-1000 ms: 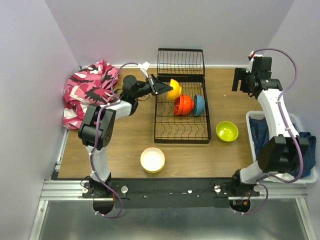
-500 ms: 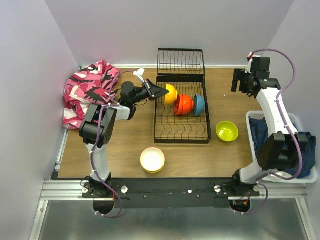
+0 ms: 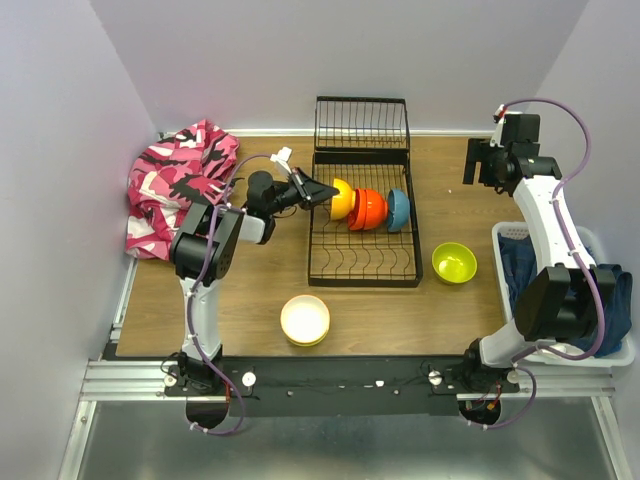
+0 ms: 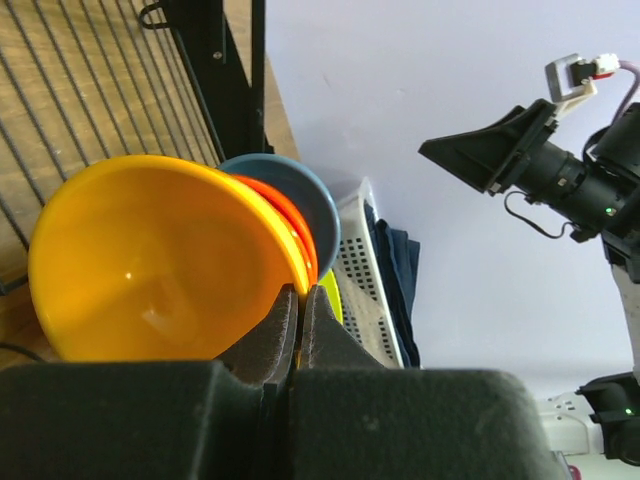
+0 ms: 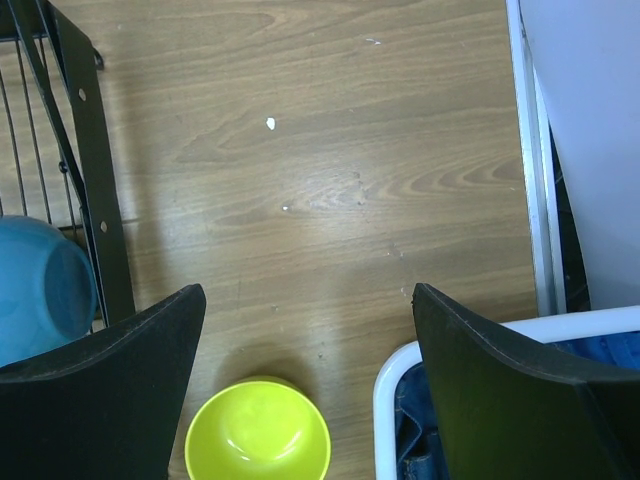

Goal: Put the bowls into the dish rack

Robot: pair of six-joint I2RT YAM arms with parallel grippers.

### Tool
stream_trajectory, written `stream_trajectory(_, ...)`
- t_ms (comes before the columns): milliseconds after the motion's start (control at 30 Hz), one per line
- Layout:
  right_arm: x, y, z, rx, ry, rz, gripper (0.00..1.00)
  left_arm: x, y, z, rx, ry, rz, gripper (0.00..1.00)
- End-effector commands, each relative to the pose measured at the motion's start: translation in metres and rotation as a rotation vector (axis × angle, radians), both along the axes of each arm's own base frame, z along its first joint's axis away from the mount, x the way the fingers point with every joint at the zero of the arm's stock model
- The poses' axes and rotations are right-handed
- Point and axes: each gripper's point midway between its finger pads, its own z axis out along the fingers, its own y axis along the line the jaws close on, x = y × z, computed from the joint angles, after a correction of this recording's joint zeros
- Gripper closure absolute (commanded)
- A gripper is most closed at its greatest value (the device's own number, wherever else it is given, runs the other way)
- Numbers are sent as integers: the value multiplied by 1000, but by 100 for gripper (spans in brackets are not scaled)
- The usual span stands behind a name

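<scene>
Left gripper (image 4: 298, 292) is pinched nearly closed on the orange bowl (image 3: 342, 198)'s rim, bowl standing on edge in the rack (image 3: 330, 262) against the red bowl (image 3: 368, 209). Right gripper (image 5: 308, 292) is wide open, holding nothing, up above the lime bowl (image 5: 258, 436) on the table.

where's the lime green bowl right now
In the top external view the small glossy lime green bowl sits on the wooden table, right of the black wire dish rack and left of the white basket.

no readable text, labels, brands, numbers or signs
</scene>
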Motion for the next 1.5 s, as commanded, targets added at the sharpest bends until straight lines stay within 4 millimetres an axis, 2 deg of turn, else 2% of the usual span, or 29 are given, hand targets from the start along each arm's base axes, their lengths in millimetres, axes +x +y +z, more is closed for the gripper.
stream_trajectory(0,-7,-6,-14,-24,57,-9,8,0,-6,23,-80,-79,-10,100)
stream_trajectory(400,-7,-4,-22,-20,90,4,8,-4,-14,15,-143,-42,-61,100)
stream_trajectory(633,-12,-4,-28,-21,112,7,8,-11,-14,20,-179,-41,-93,100)
stream_trajectory(967,-11,0,-33,-8,124,17,8,-12,-4,14,-180,-30,-66,100)
stream_trajectory(1067,-11,1,-32,-8,118,17,8,-13,1,6,-163,-1,-47,100)
stream_trajectory(1167,-12,1,-31,-8,113,15,8,-10,6,0,-148,6,-30,98)
stream_trajectory(1333,-16,1,-33,-10,118,13,8,-11,8,2,-127,-20,-35,94)
stream_trajectory(1433,-18,0,-32,-11,113,12,8,-9,12,-1,-108,-10,-14,88)
stream_trajectory(1467,-19,1,-31,-9,110,12,8,-8,13,-4,-95,-4,-14,83)
